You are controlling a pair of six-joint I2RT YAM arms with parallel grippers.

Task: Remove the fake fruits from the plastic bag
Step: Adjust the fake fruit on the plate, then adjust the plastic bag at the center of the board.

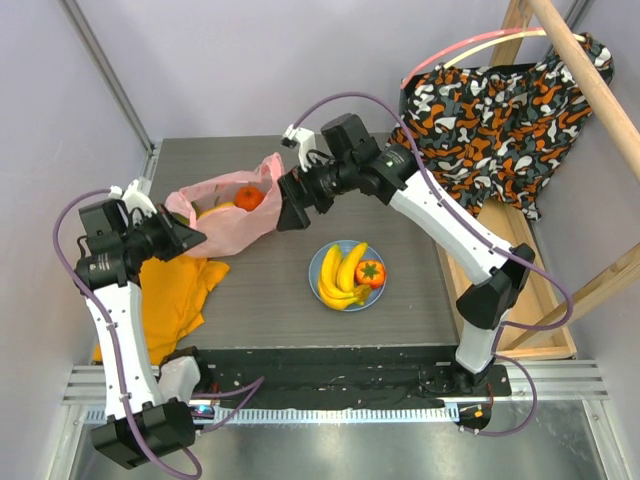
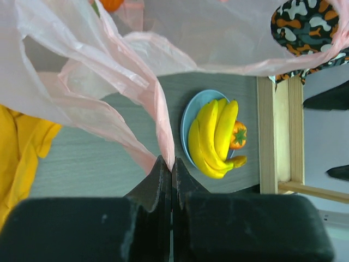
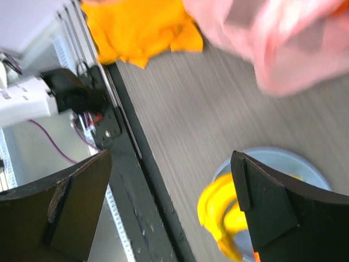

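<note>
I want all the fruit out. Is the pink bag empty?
Not empty. An orange fruit shows inside the pink bag's open top.

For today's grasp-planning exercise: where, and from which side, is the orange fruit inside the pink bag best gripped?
Likely across the orange fruit's rounded sides, from the right through the pink bag's open mouth, where it lies exposed; the left gripper pinches the opposite edge.

Left arm (image 1: 118, 330), right arm (image 1: 445, 222) — white shells, black joints, purple cable (image 1: 350, 95) looped behind right pincer (image 1: 290, 220), black wedge fingers (image 3: 272, 207).
</note>
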